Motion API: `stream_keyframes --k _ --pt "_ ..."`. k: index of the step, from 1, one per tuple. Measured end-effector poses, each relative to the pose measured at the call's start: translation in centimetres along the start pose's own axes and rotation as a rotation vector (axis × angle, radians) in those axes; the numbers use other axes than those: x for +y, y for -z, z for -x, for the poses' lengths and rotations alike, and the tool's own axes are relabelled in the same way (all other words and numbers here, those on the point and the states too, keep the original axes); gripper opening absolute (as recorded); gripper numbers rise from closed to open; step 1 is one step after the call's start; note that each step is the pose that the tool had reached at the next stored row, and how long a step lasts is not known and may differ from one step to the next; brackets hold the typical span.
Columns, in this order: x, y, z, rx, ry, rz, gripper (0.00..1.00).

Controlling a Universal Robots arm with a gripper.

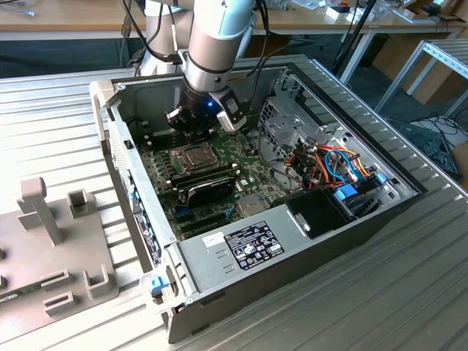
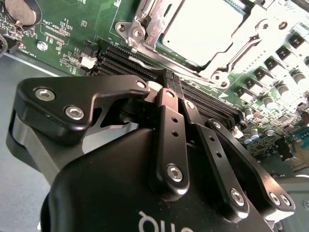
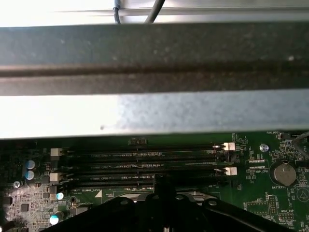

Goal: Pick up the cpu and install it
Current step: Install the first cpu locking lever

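— What's it all sitting on?

— A ribbed metal table [image 1: 409, 292], pale grey. An open computer case [image 1: 292, 287] lies on it, its power supply [image 1: 245, 245] towards us. At the exterior view's left stands a grey fixture [image 1: 55, 252] with posts and slots, and a wooden desk [image 1: 73, 14] runs along the back (there's a tangle of orange and blue wires [image 1: 340, 164] in the corner of the case, too).

— And the arm?

— The arm [image 1: 219, 36] reaches down into the case, over the green motherboard [image 1: 248, 157].

— What about the pincer?

— The pincer [image 2: 171, 79] has its fingertips brought together, and I can see nothing between them. In both wrist views the tips hang over the black memory slots [image 3: 145, 164], right at the edge nearest the socket. Whether they touch the board, I can't tell.

— So where's the cpu?

— The cpu [image 2: 203, 29] lies flat in its socket, dull silver top facing up, with the metal frame [image 2: 140, 24] around its edges. It's just beside the pincer's tips but apart from them. In the exterior view it lies between the pincer [image 1: 194, 131] and a long black module [image 1: 208, 184].
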State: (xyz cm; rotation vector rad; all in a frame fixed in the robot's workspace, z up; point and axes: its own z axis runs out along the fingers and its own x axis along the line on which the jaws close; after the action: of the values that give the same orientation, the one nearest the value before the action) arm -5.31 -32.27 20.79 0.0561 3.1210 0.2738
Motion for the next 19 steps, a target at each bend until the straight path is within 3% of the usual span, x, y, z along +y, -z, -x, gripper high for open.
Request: stream_keyframes --k 7,12,19 --pt "-0.05 -0.21 0.22 -0.0002 0.0 0.0005 0.11" --pt "-0.11 -0.21 0.26 0.0002 0.0 0.011 0.11" --pt "-0.29 -0.34 0.42 0.0003 0.0 0.0121 0.11"
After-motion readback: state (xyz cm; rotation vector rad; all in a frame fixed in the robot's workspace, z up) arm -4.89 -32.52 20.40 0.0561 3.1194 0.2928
